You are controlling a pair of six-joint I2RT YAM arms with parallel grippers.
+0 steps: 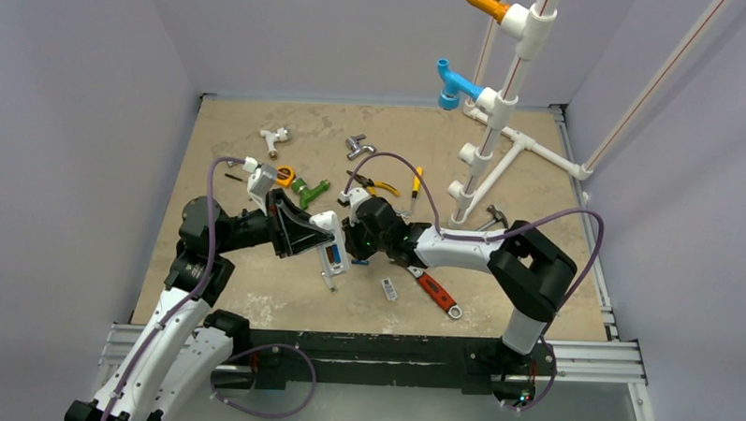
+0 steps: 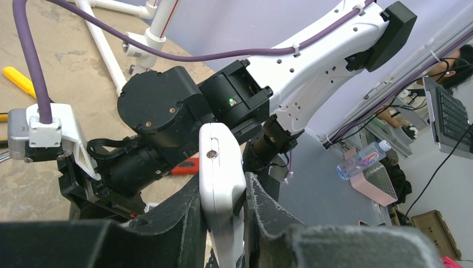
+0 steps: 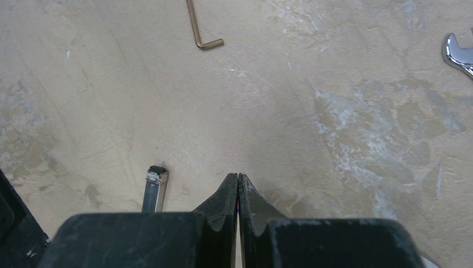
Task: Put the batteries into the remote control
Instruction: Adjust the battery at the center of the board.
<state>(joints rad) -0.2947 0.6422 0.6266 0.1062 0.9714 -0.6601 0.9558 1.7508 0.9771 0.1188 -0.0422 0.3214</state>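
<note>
My left gripper [image 1: 323, 239] is shut on the white remote control [image 1: 332, 247] and holds it above the table, its back turned up. Something blue [image 1: 333, 255] shows in the remote's recess, most likely a battery. In the left wrist view the remote [image 2: 220, 162] stands edge-on between my left gripper's [image 2: 223, 181] jaws. My right gripper [image 1: 355, 248] is right beside the remote, on its right. In the right wrist view my right gripper [image 3: 238, 177] has its jaws pressed together over the table. A loose blue battery lies just below my right gripper's fingers.
A red-handled wrench [image 1: 437, 293] and a small silvery piece [image 1: 388, 289] lie near the front right. Another silvery piece [image 3: 156, 187], a hex key [image 3: 203, 33] and a wrench head [image 3: 458, 53] lie below the right gripper. Tools [image 1: 312, 191] and a white pipe frame [image 1: 502, 149] stand behind.
</note>
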